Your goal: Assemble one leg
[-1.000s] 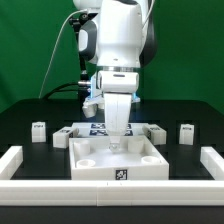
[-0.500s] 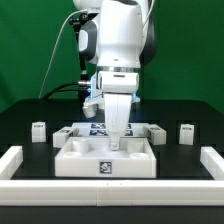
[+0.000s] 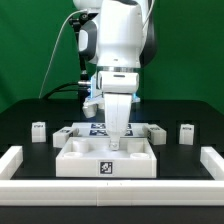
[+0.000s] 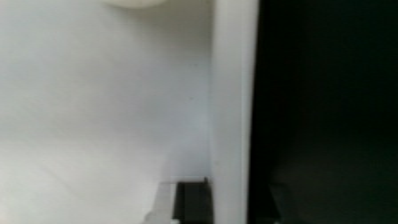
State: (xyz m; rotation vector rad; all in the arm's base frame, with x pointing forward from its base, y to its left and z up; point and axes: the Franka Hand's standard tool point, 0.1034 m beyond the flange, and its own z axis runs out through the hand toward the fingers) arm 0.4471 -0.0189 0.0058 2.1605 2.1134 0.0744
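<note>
My gripper (image 3: 114, 142) reaches straight down onto the far wall of the large white square tray-like part (image 3: 80, 160), which has a tag on its front face. The jaws look shut across that wall. In the wrist view one dark finger (image 4: 192, 200) lies against the white wall edge (image 4: 235, 110); the other finger is lost against the black table. Small white legs stand apart from the gripper: one at the exterior view's left (image 3: 38, 131), one at its right (image 3: 186, 132), and two more beside the tray's far corners (image 3: 62, 137) (image 3: 156, 134).
Long white rails (image 3: 12, 160) (image 3: 212, 160) fence the table's sides and front. The marker board (image 3: 96, 127) lies behind the tray under the arm. A green backdrop stands behind the black table.
One second ago the tray sat skewed and nearer the front; it has since swung square and shifted toward the exterior view's left. Nothing has moved in the last half second.
</note>
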